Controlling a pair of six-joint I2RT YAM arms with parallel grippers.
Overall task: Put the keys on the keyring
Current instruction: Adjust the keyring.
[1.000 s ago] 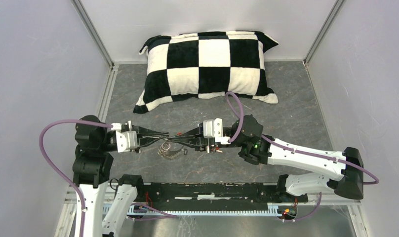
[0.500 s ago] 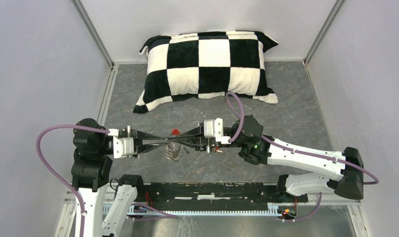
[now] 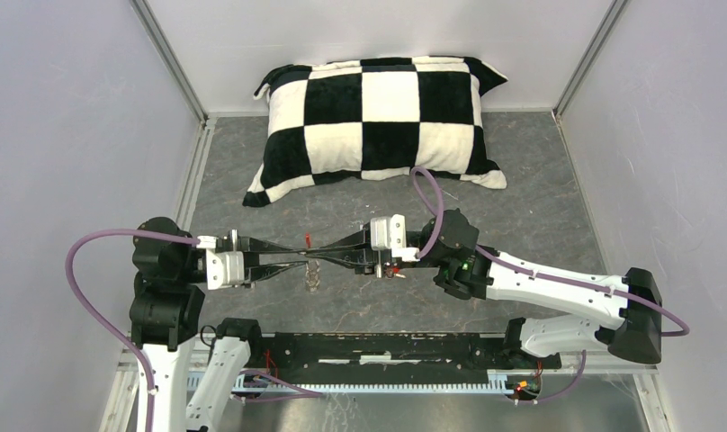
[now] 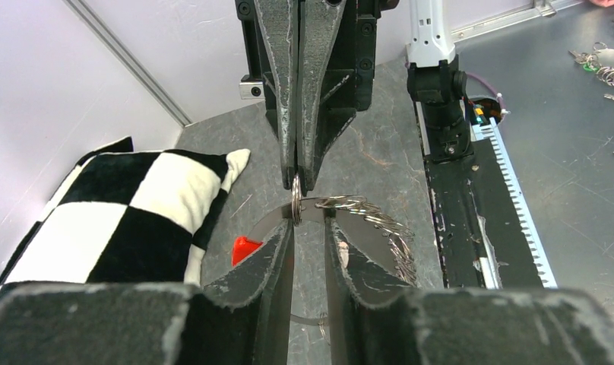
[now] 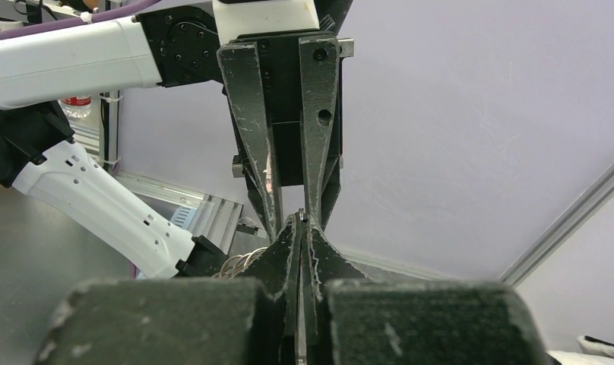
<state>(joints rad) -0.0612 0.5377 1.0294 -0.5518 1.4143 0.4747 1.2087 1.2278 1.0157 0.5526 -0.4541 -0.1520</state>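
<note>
In front of the checkered pillow [image 3: 378,117], the right gripper [image 4: 298,181] was pinched shut on the keyring [image 4: 368,214], coil dangling. The left gripper [image 4: 309,222] had its jaws slightly apart at the wire; closing squarely on it would likely prevent slipping.

Thin silvery coiled wire keyring [image 3: 312,278] hangs in mid-air, loops drooping toward 6 o'clock; small red piece [image 3: 308,241] at its 12 o'clock, key or ring section unclear
</note>
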